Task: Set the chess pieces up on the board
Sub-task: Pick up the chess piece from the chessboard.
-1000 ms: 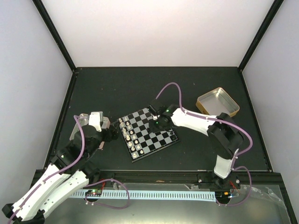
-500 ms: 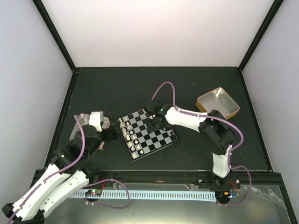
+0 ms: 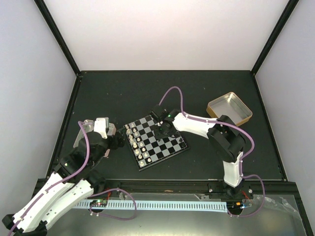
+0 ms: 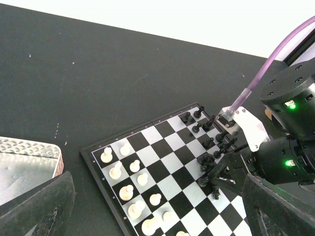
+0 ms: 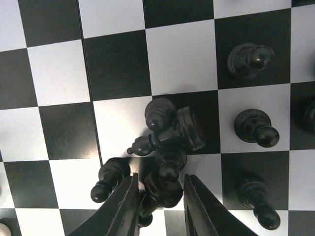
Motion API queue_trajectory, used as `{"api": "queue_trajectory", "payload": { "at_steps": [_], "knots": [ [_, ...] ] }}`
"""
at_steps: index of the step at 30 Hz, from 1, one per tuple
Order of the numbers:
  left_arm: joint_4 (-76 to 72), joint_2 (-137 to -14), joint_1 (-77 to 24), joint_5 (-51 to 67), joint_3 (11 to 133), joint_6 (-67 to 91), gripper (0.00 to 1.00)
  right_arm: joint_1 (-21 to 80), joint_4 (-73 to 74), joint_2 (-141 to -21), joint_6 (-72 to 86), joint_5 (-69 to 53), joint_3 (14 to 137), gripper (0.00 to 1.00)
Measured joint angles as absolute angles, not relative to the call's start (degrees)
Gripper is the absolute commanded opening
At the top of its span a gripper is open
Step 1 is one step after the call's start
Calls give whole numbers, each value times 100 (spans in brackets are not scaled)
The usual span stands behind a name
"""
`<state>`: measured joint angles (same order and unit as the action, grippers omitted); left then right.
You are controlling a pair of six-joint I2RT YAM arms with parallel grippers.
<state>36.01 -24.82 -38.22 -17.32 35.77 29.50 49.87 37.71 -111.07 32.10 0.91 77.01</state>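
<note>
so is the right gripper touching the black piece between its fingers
cannot tell: right wrist view shows the right gripper straddling the black piece, dark edges merging

black-and-white chequered board (image 3: 163, 147), black pieces (image 5: 248, 60)

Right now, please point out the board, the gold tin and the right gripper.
board (image 3: 155, 147): top external view, bare middle squares.
gold tin (image 3: 229, 109): top external view, bare floor.
right gripper (image 5: 160, 184): right wrist view, midway between fingertips.
</note>
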Motion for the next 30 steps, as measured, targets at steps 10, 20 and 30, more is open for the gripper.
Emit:
{"api": "queue_trajectory", "payload": {
  "at_steps": [10,20,30],
  "knots": [
    [3601,-2482,-3822,-1732,3577,2952,95,5013,3780,-11107,3033,40,7699,22],
    [3601,-2484,-3822,-1730,3577,2950,95,5017,3741,-11185,3050,89,7697,8],
    [3446,-2307,-3822,-1500,3540,2941,95,5017,3566,-10814,3253,-152,7282,6]
  ]
}}
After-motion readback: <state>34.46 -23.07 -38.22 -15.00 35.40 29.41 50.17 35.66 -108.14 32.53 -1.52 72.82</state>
